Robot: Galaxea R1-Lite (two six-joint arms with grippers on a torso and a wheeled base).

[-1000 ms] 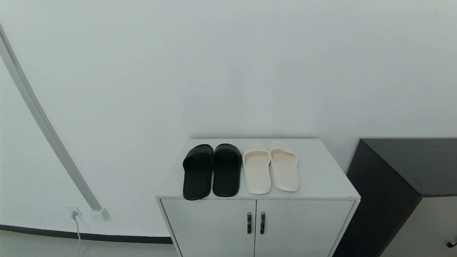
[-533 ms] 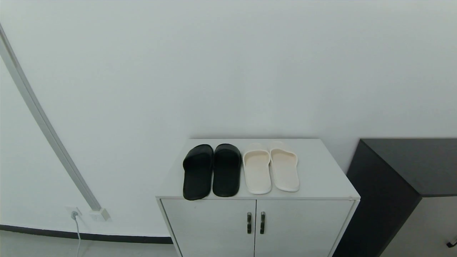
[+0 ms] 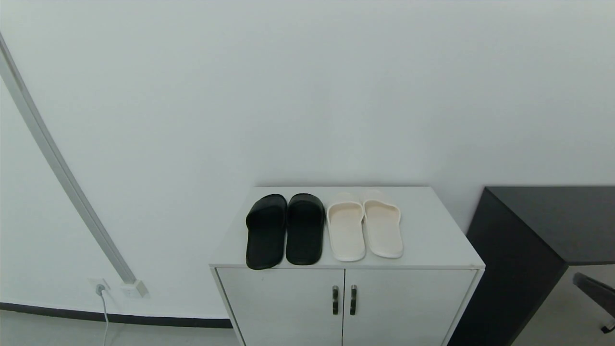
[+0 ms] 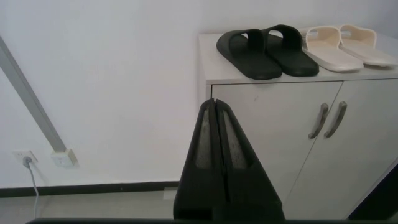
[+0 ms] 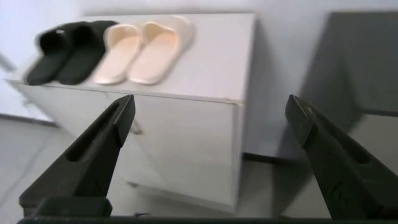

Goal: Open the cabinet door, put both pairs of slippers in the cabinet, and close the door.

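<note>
Here's your cabinet point(image 3: 427, 240): white, low, standing against the white wall point(image 3: 307, 96), with both pairs of slippers lined up on its top. The black slippers point(image 3: 305, 230) sit on the left half. They are matte slides with a broad strap over the toes, and their heels are right at the front edge. Just beside them, to the right, are the cream slippers point(image 3: 346, 235), which are smooth and moulded with a raised rim round the footbed. The two pairs are touching or very nearly so, and all four toes point at the wall.

Below, the left door point(image 3: 283, 302) and right door point(image 3: 408, 302) are both shut and meet at the middle. There a pair of dark upright handles point(image 3: 335, 300) stand side by side.

Your left end effector point(image 4: 214, 109) is closed on nothing, its fingers pressed flat together, and it hangs low in front of the cabinet's left side. Your right end effector point(image 5: 210, 106) is spread wide, also holding nothing, and faces the cabinet's right front corner from a way off.

At the head view's lower right edge you get a dark shape point(image 3: 596, 290), possibly part of your right arm, though it's hard to say. A black unit point(image 3: 528, 230) stands just right of the cabinet. Grey cable trunking point(image 3: 57, 168) slants down the wall to a wall socket point(image 3: 100, 287) with a plug in it.
</note>
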